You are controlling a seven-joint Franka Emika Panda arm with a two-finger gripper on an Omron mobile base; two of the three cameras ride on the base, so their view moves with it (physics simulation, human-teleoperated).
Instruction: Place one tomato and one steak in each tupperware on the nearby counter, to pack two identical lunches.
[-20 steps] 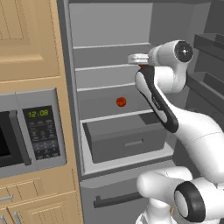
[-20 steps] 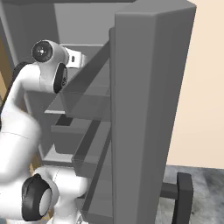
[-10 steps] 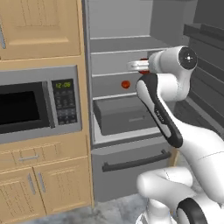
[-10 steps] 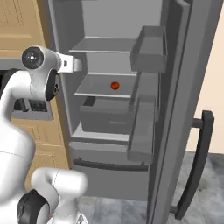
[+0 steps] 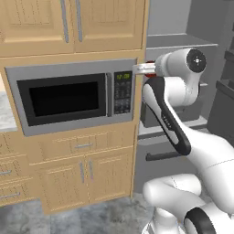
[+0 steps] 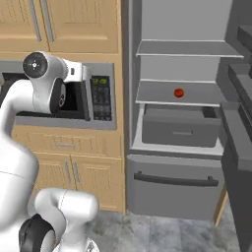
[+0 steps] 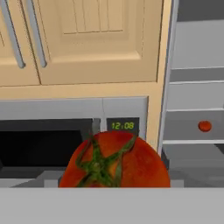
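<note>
Two tomatoes: one (image 7: 114,162) up close, one (image 6: 179,92) on a fridge shelf

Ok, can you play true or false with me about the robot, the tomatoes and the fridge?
1. The gripper holds a tomato. True.
2. Another tomato sits on a fridge shelf. True.
3. The microwave door is open. False: it is shut.
4. The fridge drawer is full of steaks. False: no steak can be seen in it.
5. The microwave clock reads 12:08. True.
</note>
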